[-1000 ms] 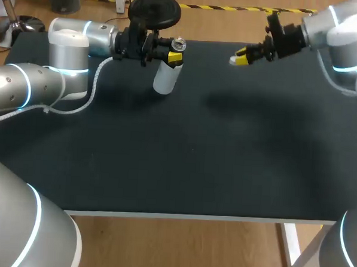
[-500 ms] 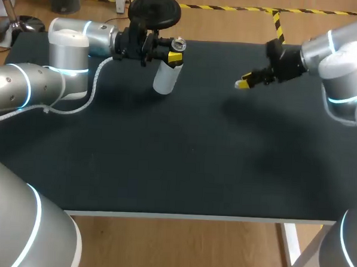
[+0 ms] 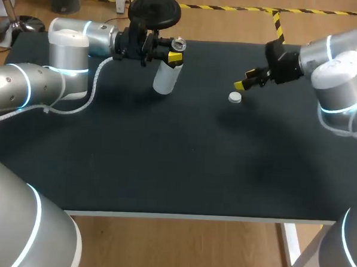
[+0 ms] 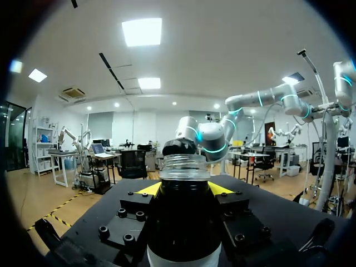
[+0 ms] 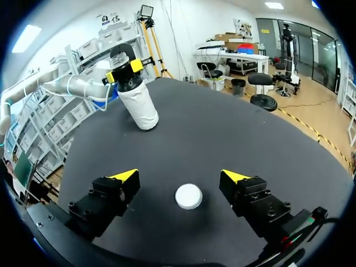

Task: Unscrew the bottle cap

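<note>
A white bottle (image 3: 166, 76) with a dark neck and an open, capless mouth (image 4: 184, 165) is held tilted above the far left of the black table (image 3: 183, 152). My left gripper (image 3: 172, 57) is shut on its neck. The bottle (image 5: 137, 100) also shows ahead in the right wrist view. The small round white cap (image 3: 235, 97) lies flat on the table, free of any grip. My right gripper (image 3: 246, 80) hovers open just above and beyond it. In the right wrist view the cap (image 5: 188, 196) sits on the mat between that gripper's (image 5: 180, 177) spread fingers, touching neither.
A black round stool seat (image 3: 154, 9) stands just past the table's far edge behind the bottle. The table's dark surface stretches bare toward its front edge (image 3: 192, 217).
My right gripper came down toward the table with the cap, then opened; the cap now lies on the mat. The left arm and bottle have not moved.
</note>
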`<action>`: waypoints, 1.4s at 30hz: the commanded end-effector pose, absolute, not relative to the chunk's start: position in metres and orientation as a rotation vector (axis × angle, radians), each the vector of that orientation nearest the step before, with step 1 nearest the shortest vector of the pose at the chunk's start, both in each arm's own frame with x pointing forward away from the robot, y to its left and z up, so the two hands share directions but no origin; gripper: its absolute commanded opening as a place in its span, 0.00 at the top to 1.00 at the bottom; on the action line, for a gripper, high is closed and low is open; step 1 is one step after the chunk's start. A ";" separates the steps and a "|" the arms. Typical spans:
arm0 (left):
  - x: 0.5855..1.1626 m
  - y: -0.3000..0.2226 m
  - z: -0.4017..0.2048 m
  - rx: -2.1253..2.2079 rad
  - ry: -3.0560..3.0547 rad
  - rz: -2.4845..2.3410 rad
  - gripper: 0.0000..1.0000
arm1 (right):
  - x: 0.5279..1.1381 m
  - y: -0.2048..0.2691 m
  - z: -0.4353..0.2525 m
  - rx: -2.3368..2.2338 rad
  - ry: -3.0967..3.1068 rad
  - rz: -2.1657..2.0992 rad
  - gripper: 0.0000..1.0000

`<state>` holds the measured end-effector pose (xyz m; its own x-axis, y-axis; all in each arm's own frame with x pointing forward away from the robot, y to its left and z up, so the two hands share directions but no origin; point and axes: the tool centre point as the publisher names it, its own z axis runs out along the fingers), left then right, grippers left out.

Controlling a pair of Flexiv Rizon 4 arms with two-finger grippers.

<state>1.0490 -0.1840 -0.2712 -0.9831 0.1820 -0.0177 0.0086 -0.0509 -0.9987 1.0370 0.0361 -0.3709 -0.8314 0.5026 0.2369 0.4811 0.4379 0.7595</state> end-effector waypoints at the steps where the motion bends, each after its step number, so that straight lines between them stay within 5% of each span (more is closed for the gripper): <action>1: 1.050 -0.182 -0.271 -0.230 -2.051 2.224 1.00 | 1.031 0.039 -0.367 0.903 2.607 1.395 0.00; 34: 1.050 -0.168 -0.279 -0.144 -1.935 2.498 1.00 | 1.035 0.057 -0.359 0.835 2.596 1.455 0.00; 36: 1.050 -0.168 -0.279 -0.143 -1.941 2.495 0.62 | 1.035 0.057 -0.359 0.833 2.594 1.459 0.00; 37: 1.050 -0.169 -0.278 -0.142 -1.943 2.493 0.13 | 1.035 0.057 -0.359 0.833 2.593 1.461 0.00; 38: 1.050 -0.169 -0.278 -0.142 -1.943 2.493 0.00 | 1.035 0.058 -0.359 0.833 2.592 1.464 0.00; 42: 1.050 -0.169 -0.278 -0.142 -1.943 2.493 0.00 | 1.036 0.059 -0.359 0.844 2.574 1.500 0.00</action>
